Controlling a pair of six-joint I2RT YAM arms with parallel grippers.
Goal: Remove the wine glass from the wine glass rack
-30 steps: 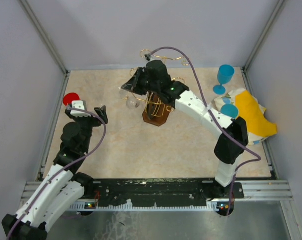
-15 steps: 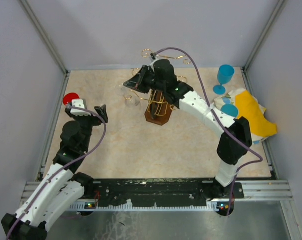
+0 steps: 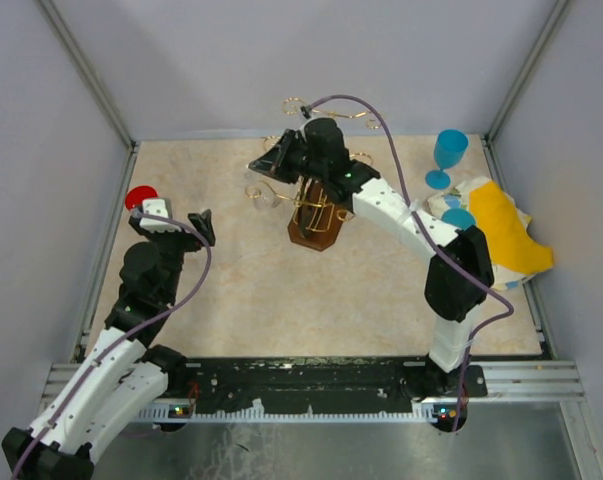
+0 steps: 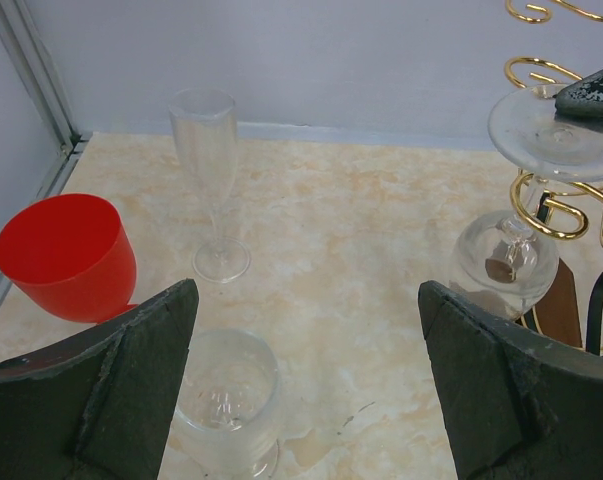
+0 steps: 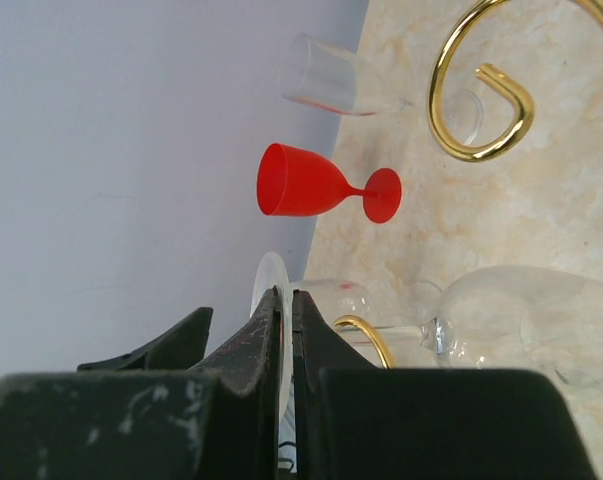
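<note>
Clear wine glass (image 4: 506,262) — upside down, stem in gold hook, wine glass rack (image 3: 312,237) upright, dark base

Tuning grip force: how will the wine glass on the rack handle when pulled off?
Probably fragile: the wine glass looks thin-walled. Likely slippery: the right claw pinches only its smooth foot. Bowl hangs low, so it may swing against the rack.

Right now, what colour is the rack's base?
The base is dark brown; top external view shows it best.
</note>
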